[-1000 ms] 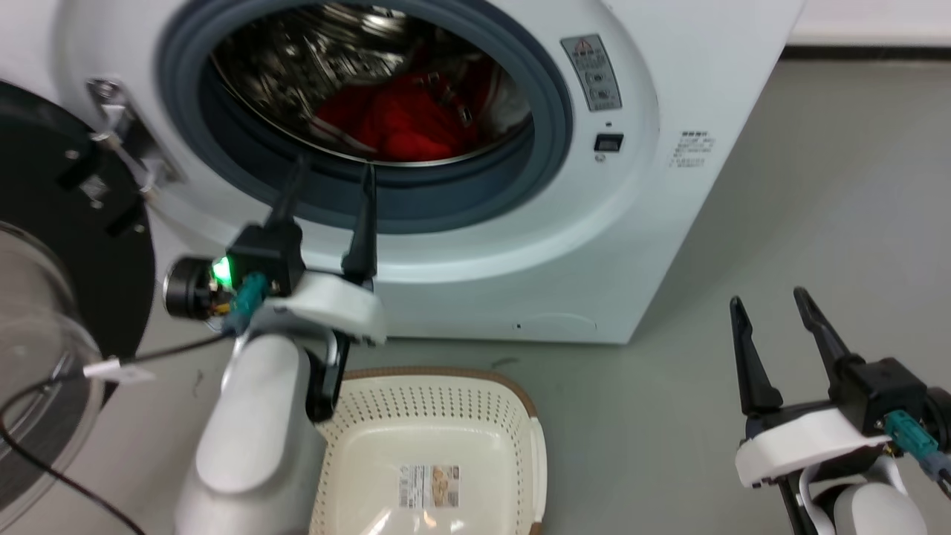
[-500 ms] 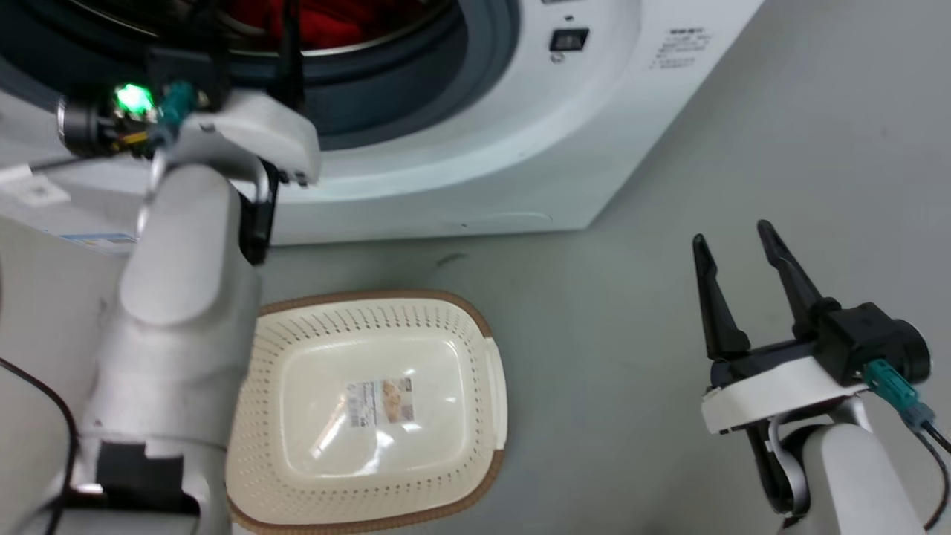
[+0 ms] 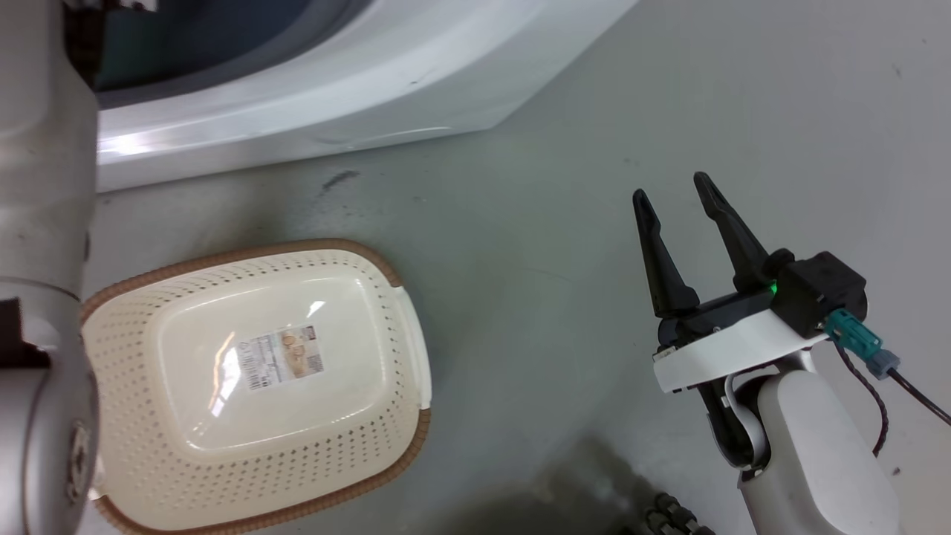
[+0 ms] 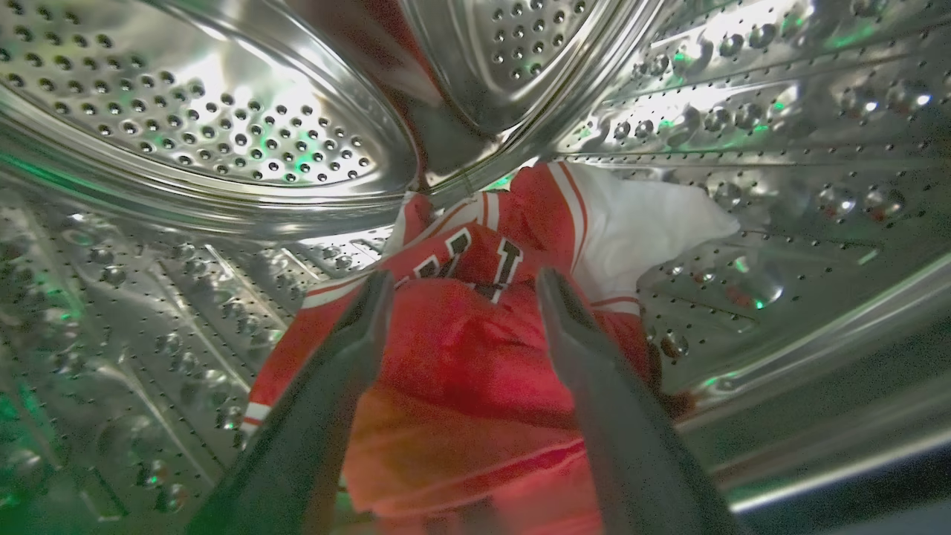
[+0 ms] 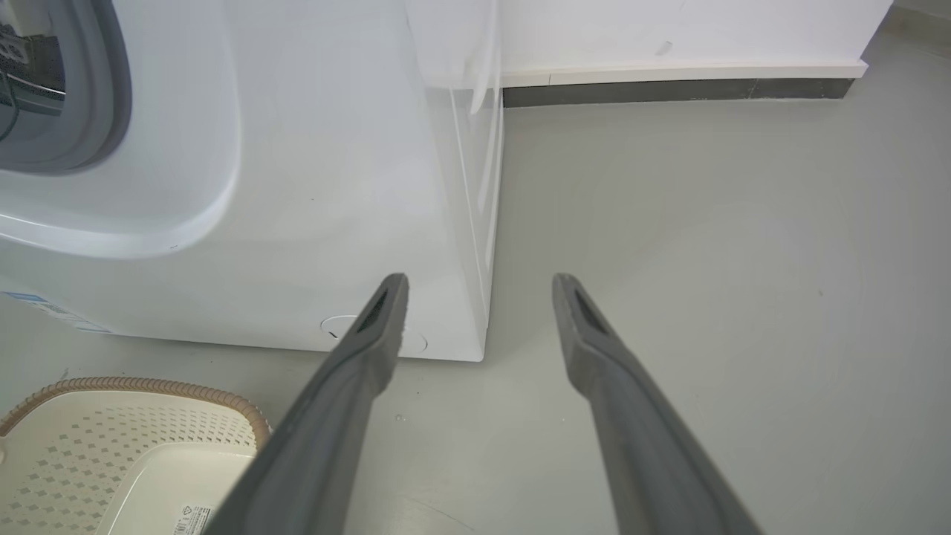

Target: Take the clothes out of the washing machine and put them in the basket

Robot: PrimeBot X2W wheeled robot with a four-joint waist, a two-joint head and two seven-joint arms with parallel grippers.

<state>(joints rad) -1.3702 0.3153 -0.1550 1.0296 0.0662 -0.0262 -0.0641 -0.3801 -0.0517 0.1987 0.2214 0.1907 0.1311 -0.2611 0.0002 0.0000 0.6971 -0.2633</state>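
Two end effectors spread open, one inside the drum [image 4: 223,126] over the red jersey [image 4: 461,371].
Within the washing machine [image 3: 334,111], the left end effector [image 4: 462,282] has its fingers apart either side of the crumpled jersey, which lies low in the perforated drum; whether they touch the cloth cannot be told. Above the grey floor [image 3: 557,148], the right end effector [image 3: 670,187] hangs with fingers apart, holding nothing, off the machine's front corner. To its left the basket [image 3: 356,312] stands upright on the floor, near the machine's front edge, a label [image 3: 282,360] on its bottom.
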